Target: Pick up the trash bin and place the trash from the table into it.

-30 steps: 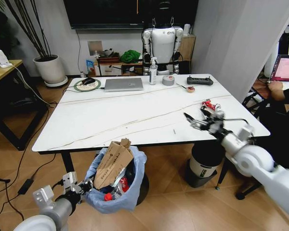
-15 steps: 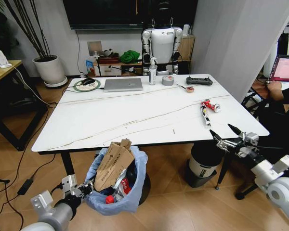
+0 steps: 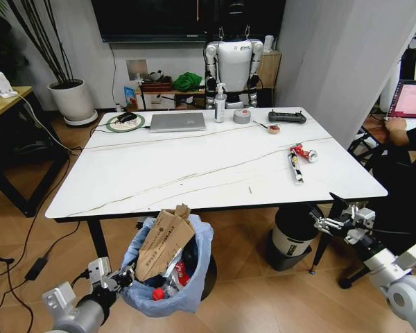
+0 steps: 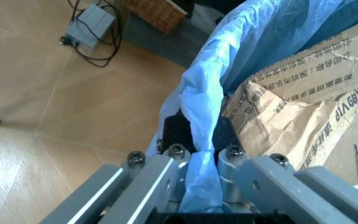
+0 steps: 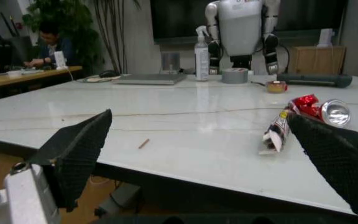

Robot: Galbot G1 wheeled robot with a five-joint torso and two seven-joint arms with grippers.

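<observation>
The trash bin (image 3: 165, 267), lined with a light-blue bag, hangs just off the floor in front of the table (image 3: 159, 173). Torn brown cardboard (image 3: 161, 239) sticks out of it. My left gripper (image 3: 123, 276) is shut on the bag's rim. In the left wrist view its fingers (image 4: 160, 172) pinch the blue plastic (image 4: 201, 140) beside the cardboard (image 4: 303, 112). A crushed red can and an empty wrapper lie near the table's right edge. My right gripper (image 3: 321, 209) hangs open below that edge. In the right wrist view its open gripper (image 5: 199, 115) faces the can and wrapper.
At the table's far side are a silver laptop (image 3: 178, 121), a spray bottle (image 3: 220, 103), a grey tape roll (image 3: 243, 116) and a black controller (image 3: 288, 116). A white cylinder bin (image 3: 295, 236) stands under the right corner. A person sits at the far right.
My right gripper has drawn back from over the can and wrapper, off the table, and dropped below its edge, still open. The can and wrapper lie on the table. The left gripper keeps its hold on the bin.
</observation>
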